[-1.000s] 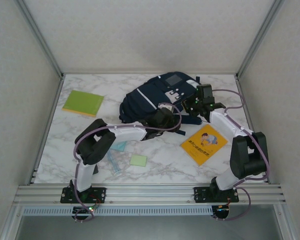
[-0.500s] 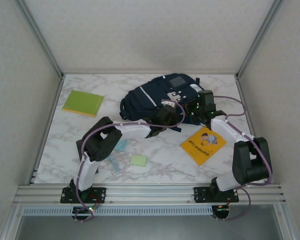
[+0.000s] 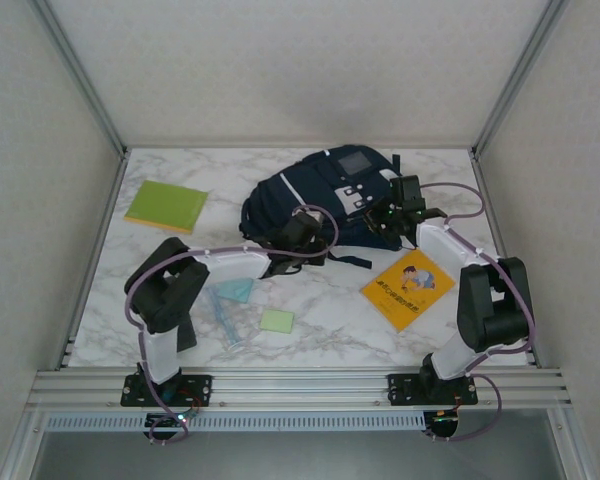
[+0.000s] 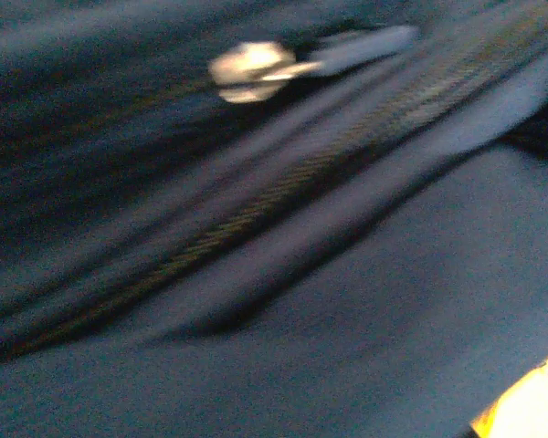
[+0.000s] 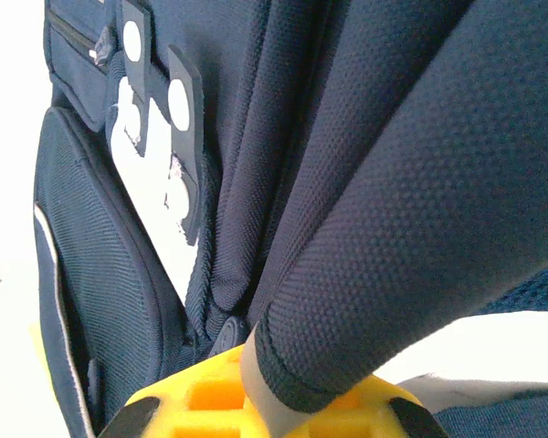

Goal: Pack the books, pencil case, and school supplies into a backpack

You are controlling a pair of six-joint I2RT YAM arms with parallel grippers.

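Top external view: the backpack (image 3: 315, 190) lies at the far middle of the desk (image 3: 330, 300). My right gripper (image 3: 388, 215) pinches a fold on its right side. My left gripper (image 3: 298, 232), open, sits against its near side.

You've got a white marble-look table (image 3: 330, 300) boxed in by pale textured walls (image 3: 280, 60) on three sides. Grey metal posts (image 3: 80, 75) slant up at both back corners, ribbed metal rail (image 3: 300, 385) along near edge. Light soft, even.
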